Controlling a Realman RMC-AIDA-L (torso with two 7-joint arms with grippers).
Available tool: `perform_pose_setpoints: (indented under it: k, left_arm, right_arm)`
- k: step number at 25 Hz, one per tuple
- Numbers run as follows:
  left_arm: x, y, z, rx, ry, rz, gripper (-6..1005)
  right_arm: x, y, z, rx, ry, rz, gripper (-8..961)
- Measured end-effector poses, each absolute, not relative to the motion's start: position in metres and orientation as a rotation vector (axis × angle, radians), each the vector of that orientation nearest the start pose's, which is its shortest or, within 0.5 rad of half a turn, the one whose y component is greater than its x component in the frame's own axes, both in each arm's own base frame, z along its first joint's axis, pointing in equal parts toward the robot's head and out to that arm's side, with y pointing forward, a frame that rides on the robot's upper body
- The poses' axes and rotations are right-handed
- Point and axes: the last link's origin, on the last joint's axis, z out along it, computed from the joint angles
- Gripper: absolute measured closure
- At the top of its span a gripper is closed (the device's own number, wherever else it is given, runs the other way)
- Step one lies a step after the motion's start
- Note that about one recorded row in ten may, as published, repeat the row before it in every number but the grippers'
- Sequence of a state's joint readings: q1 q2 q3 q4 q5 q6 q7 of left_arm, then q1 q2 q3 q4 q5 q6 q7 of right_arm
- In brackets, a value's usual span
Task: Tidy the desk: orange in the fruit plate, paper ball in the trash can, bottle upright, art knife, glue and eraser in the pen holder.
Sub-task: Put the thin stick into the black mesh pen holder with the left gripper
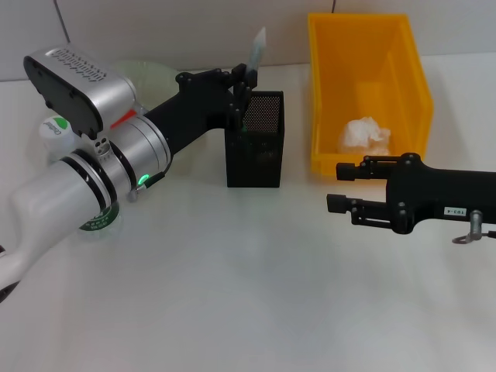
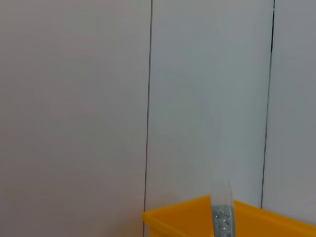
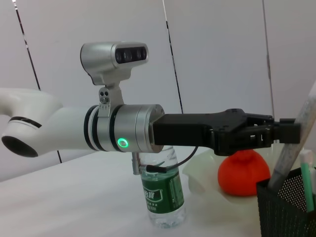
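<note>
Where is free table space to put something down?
The broad near half of the table, in front of the pen holder and below the right gripper, is bare. It is crowded behind the left gripper, around the bottle and orange.

- Looks like a lab / robot test cell, not a home.
- Bare white surface [image 1: 232, 294], plain white panel walls [image 2: 74, 98] with seams.
- Staged props: yellow bin [image 1: 364, 93], mesh holder [image 1: 256, 139].
</note>
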State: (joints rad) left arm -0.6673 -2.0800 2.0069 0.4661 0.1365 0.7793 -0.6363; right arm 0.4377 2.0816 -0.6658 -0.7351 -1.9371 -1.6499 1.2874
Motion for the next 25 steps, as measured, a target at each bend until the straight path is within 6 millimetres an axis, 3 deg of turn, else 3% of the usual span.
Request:
perform_pose_setpoints:
  k: [21,25]
  left_arm:
    - [-0.1762,0.3816,-0.1011,-2.327,-0.452,-0.841,823]
    - [-0.1757,0.3814,-0.1012,-2.328,-0.451,-0.842,667]
  right_arm:
    - [0.2699,0.3103,0.0177,-2.688,0.485,0.782,380]
    - [0.2705,0.3095,0.0177,-2.688,0.488,0.783,380]
